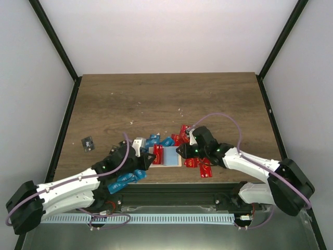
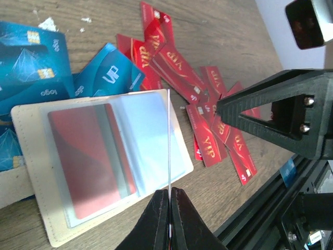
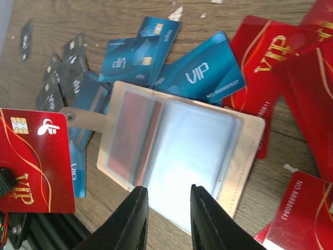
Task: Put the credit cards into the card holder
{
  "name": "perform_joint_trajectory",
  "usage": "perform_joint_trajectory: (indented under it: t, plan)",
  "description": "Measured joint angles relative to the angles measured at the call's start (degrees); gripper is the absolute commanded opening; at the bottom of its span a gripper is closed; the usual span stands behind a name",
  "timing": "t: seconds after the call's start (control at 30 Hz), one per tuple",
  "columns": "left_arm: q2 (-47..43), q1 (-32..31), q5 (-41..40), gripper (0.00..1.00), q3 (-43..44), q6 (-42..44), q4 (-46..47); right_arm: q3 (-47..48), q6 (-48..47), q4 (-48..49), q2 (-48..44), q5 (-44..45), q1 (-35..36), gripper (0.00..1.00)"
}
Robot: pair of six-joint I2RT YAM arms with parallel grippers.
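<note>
The card holder (image 1: 171, 164) lies open near the table's front edge. It is pale beige, with clear pockets and a red card in one pocket (image 2: 88, 156). It also shows in the right wrist view (image 3: 250, 140). My left gripper (image 1: 150, 159) is shut on a red VIP card (image 3: 34, 161). That card shows edge-on (image 2: 169, 135) over the holder's empty pocket in the left wrist view, between my fingertips (image 2: 169, 194). My right gripper (image 1: 182, 151) is open and empty, its jaws (image 3: 169, 208) just over the holder's edge. Loose red cards (image 1: 205, 169) and blue cards (image 1: 127, 178) lie around.
A single black card (image 1: 88, 143) lies apart at the left. Several dark cards (image 3: 57, 88) lie beyond the holder's tab. A small white camera mount sits on my left gripper. The black frame rail (image 1: 171, 190) runs along the near edge.
</note>
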Motion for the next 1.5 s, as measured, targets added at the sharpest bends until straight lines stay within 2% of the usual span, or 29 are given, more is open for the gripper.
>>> perform_joint_trajectory:
  t: [0.4, 0.63, 1.13, 1.5]
  plan:
    - [9.29, 10.95, 14.71, 0.04, -1.86, -1.16, 8.17, 0.0, 0.42, 0.02, 6.71, 2.12, 0.0, 0.17]
    - [15.06, 13.42, 21.97, 0.04, -1.86, -0.96, 12.74, 0.0, 0.42, 0.09, 9.38, 2.6, 0.0, 0.17]
    - [25.31, 15.41, 26.62, 0.04, -1.81, -1.01, 17.62, -0.24, 0.42, 1.36, 13.09, 3.67, 0.0, 0.16]
    - [28.96, 15.72, 27.93, 0.04, -1.4, -1.2, 20.39, -0.96, 0.42, 3.58, 13.44, 3.54, 0.0, 0.15]
